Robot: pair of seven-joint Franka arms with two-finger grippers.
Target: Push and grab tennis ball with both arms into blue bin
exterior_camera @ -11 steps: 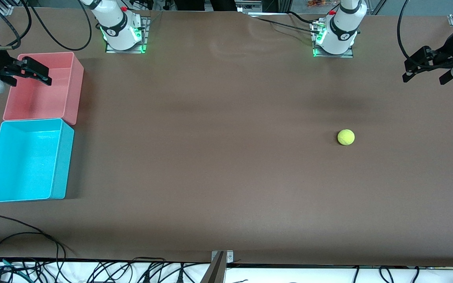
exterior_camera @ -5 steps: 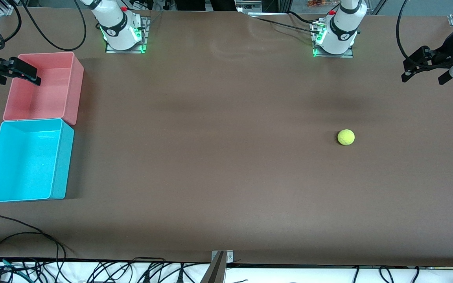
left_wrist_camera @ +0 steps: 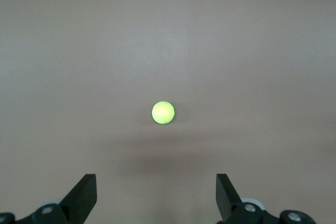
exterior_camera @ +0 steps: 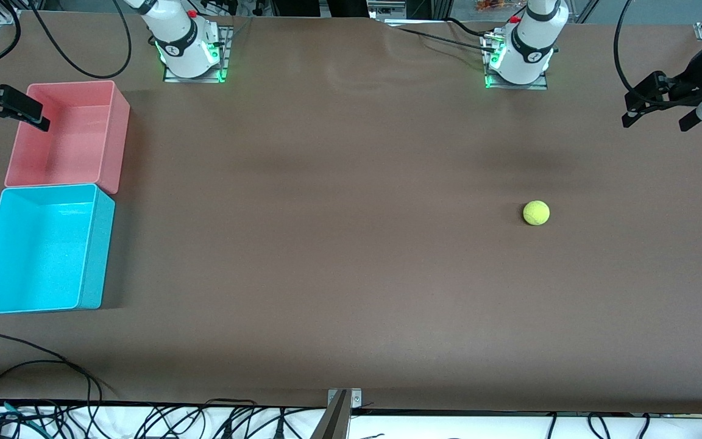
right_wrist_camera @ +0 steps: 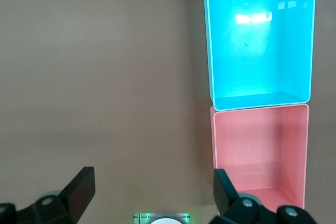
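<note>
Tennis ball [exterior_camera: 536,213], 3 o'clock: rolls off-line if pushed off-centre. Left gripper [exterior_camera: 659,108], right gripper [exterior_camera: 7,110]: wide, empty. Blue bin [exterior_camera: 92,256], 9 o'clock.

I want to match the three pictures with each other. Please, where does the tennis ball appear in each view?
Front view: the tennis ball lies on the bare table, toward the left arm's end, apart from both bins.
Left wrist view: the ball sits near the middle of the picture, ahead of the open left gripper.
Right wrist view: not in it.
Shared landmark: the brown table appears in all three views.
</note>
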